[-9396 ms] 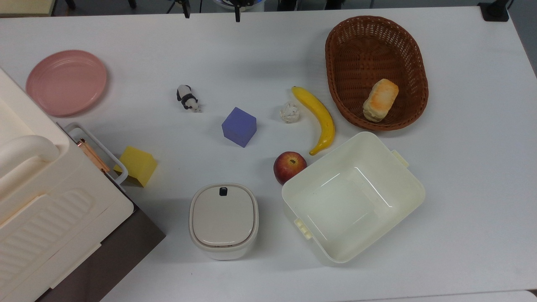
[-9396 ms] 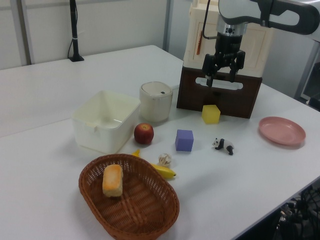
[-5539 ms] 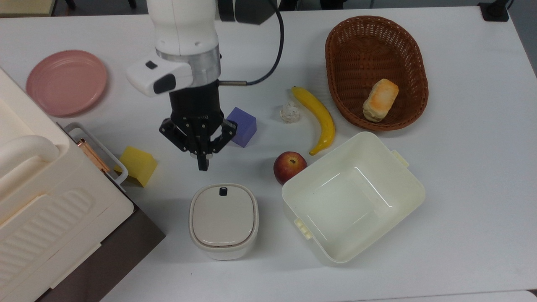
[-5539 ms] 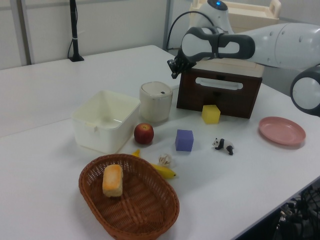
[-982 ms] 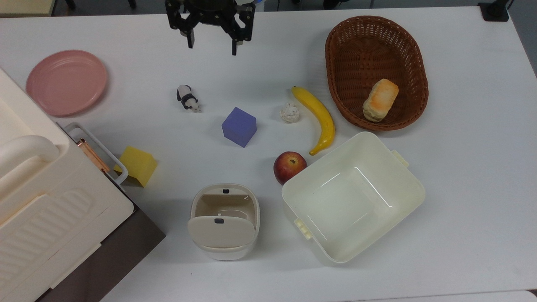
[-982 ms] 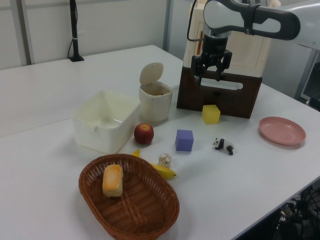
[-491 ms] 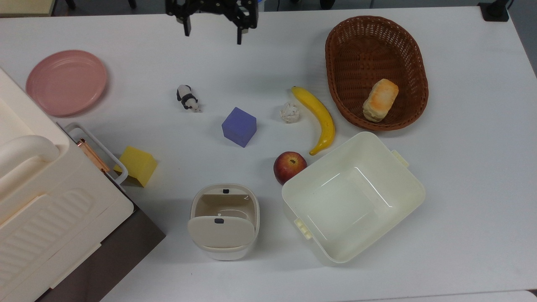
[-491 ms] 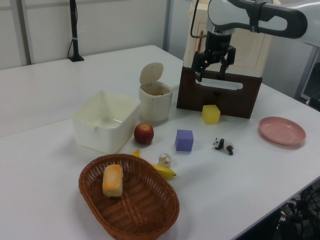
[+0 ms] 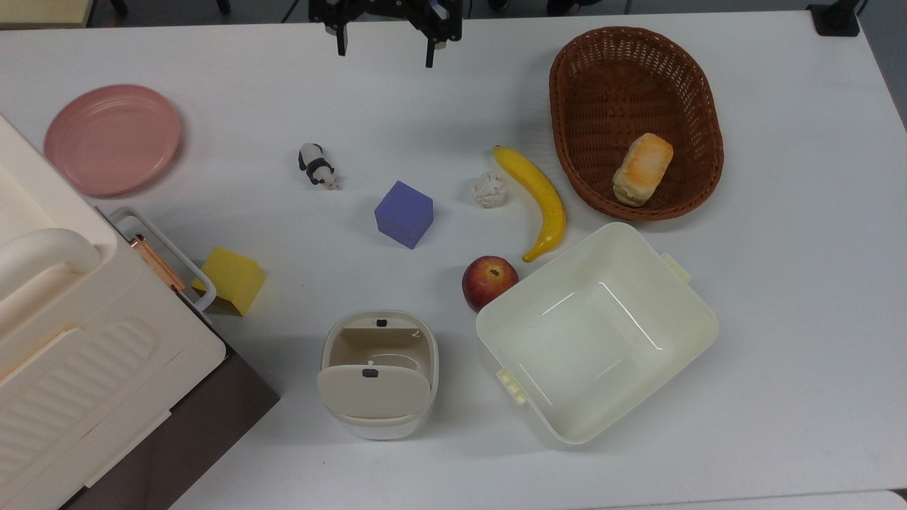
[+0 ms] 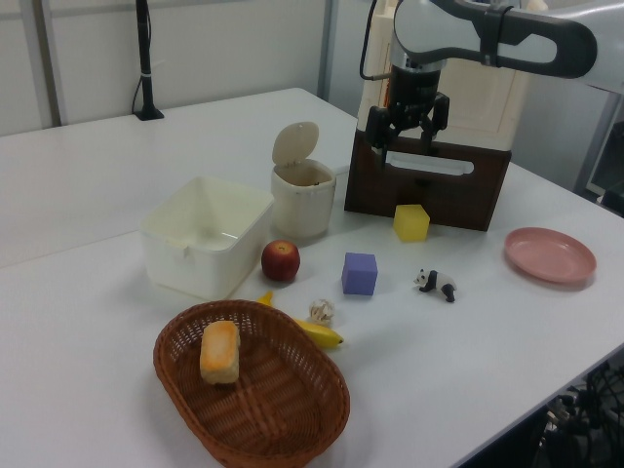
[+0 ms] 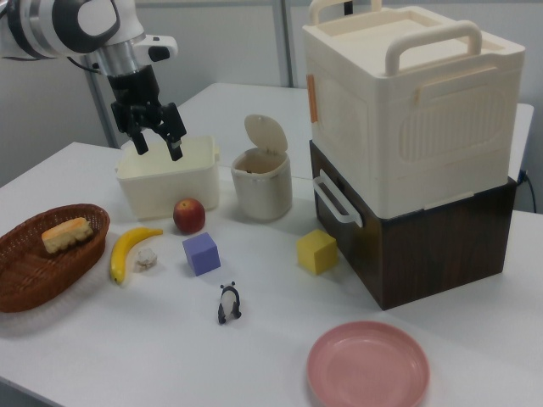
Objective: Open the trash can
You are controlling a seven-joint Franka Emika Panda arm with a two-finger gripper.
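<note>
The trash can (image 9: pixel 378 340) stands near the front of the table, its hinged lid (image 9: pixel 373 391) tipped up and the beige inside showing. In the left view the trash can (image 10: pixel 303 200) has its lid (image 10: pixel 294 143) standing upright, and the same goes for the trash can (image 11: pixel 262 185) in the right view. My gripper (image 9: pixel 385 53) hangs open and empty at the top view's upper edge, far from the bin. It is high above the table in the left view (image 10: pixel 400 144) and in the right view (image 11: pixel 159 151).
A cream tub (image 9: pixel 595 333) and an apple (image 9: pixel 489 282) sit right of the bin. A banana (image 9: pixel 538 200), purple cube (image 9: pixel 404 213), toy panda (image 9: pixel 316 165), yellow cube (image 9: pixel 230 280), pink plate (image 9: pixel 112 138) and wicker basket (image 9: pixel 567 64) lie around. A big cream appliance (image 9: pixel 64 340) fills the top view's left.
The lid was shut at first; my gripper came down by its button, and the lid now stands open. My gripper has pulled back and drifted right along the top view's upper edge.
</note>
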